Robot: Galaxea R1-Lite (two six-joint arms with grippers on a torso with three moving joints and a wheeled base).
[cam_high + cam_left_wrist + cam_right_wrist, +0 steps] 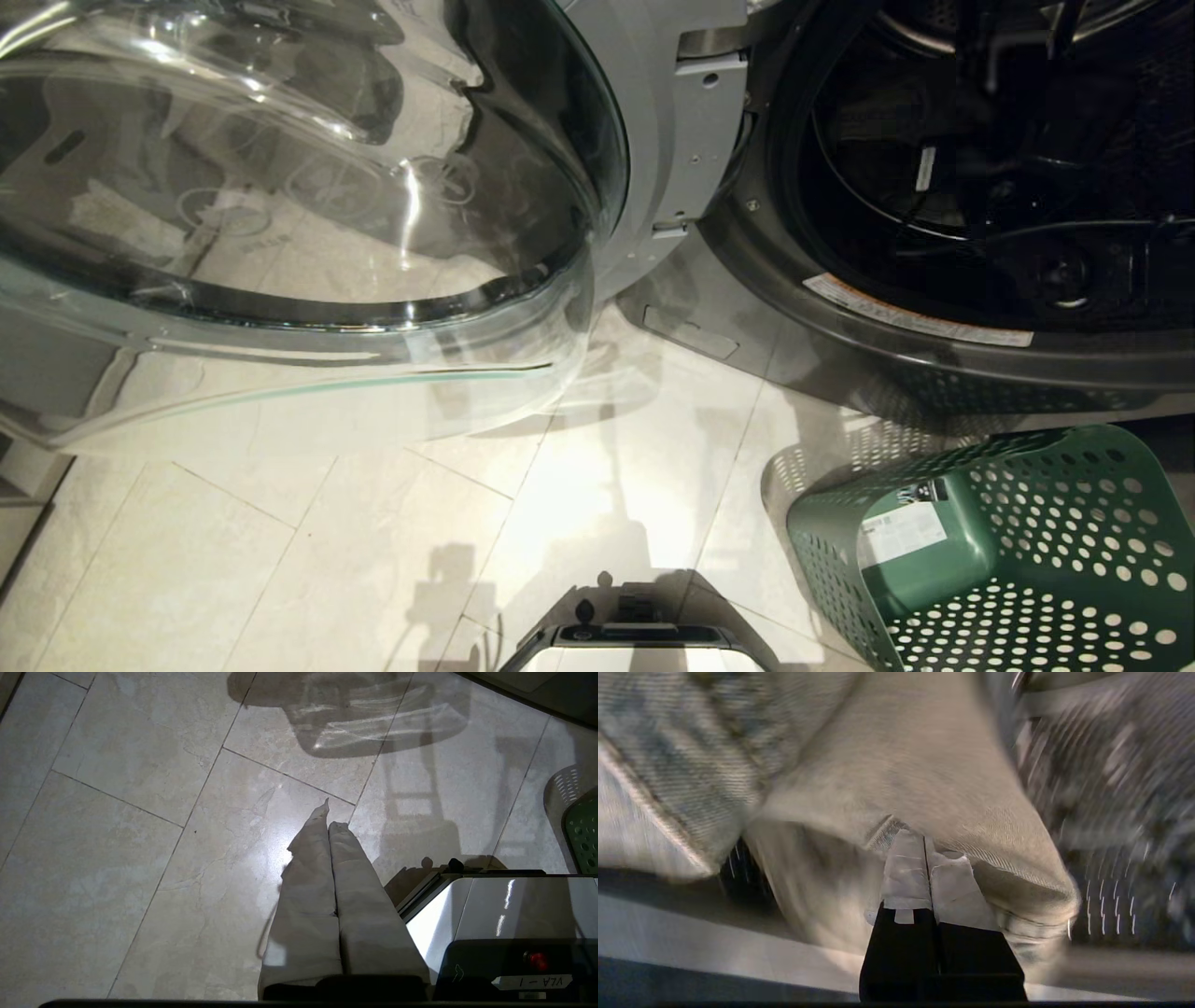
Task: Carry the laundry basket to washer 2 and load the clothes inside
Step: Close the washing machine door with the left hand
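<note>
Washer 2 stands with its glass door (308, 187) swung wide and its dark drum (990, 168) exposed. The green laundry basket (1018, 560) sits tilted on the floor below the drum mouth, and no clothes show in it. In the right wrist view my right gripper (924, 840) is shut, with its taped fingertips pressed together against the hem of a beige garment (924, 756). Nothing shows between them. A denim piece (668, 742) lies beside the beige one, before the holed drum wall (1115, 858). My left gripper (329, 821) hangs parked over the floor, shut and empty.
The open door (308, 187) fills the upper left of the head view and overhangs pale floor tiles (280, 560). My base (635, 635) sits at the bottom centre, just left of the basket. A grey sill (714, 947) runs under the right gripper.
</note>
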